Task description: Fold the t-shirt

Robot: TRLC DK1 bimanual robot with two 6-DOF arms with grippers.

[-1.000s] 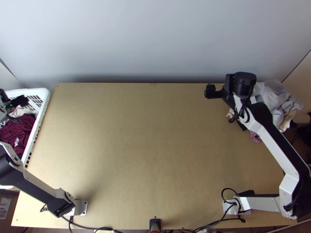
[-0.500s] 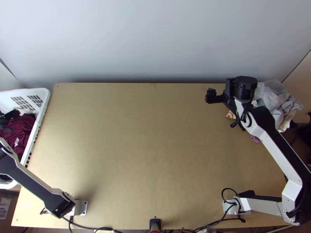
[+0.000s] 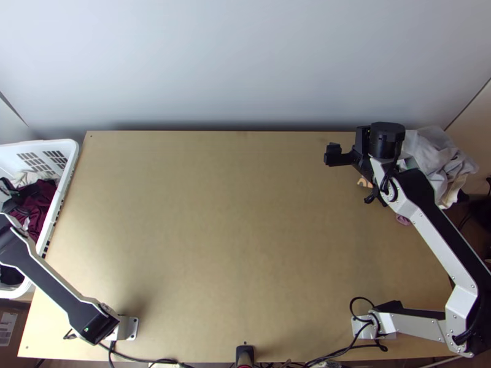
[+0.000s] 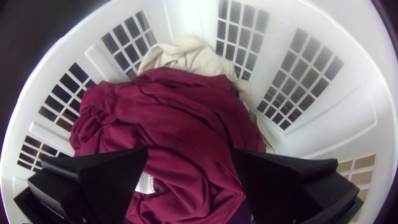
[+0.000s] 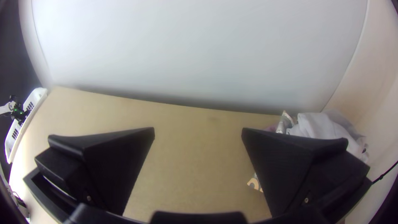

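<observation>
Over bunched red cloth (image 4: 178, 116) in the basket (image 4: 327, 128), my left pincer (image 3: 27, 200) had moved, wide open. My right pincer (image 3: 333, 154) was wide too, above the table (image 3: 215, 214).

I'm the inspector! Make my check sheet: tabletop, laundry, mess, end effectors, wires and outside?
Surface: light wooden tabletop, flat.
Job's things: crumpled dark-red cloth in white plastic basket; can't tell if it's the t-shirt.
Clutter: rumpled pale cloth pile, far right corner.
Left black end effector: open, over the dark-red cloth.
Right black end effector: open.
Cables: black cable looped near right.
Surroundings: pale wall behind.
</observation>
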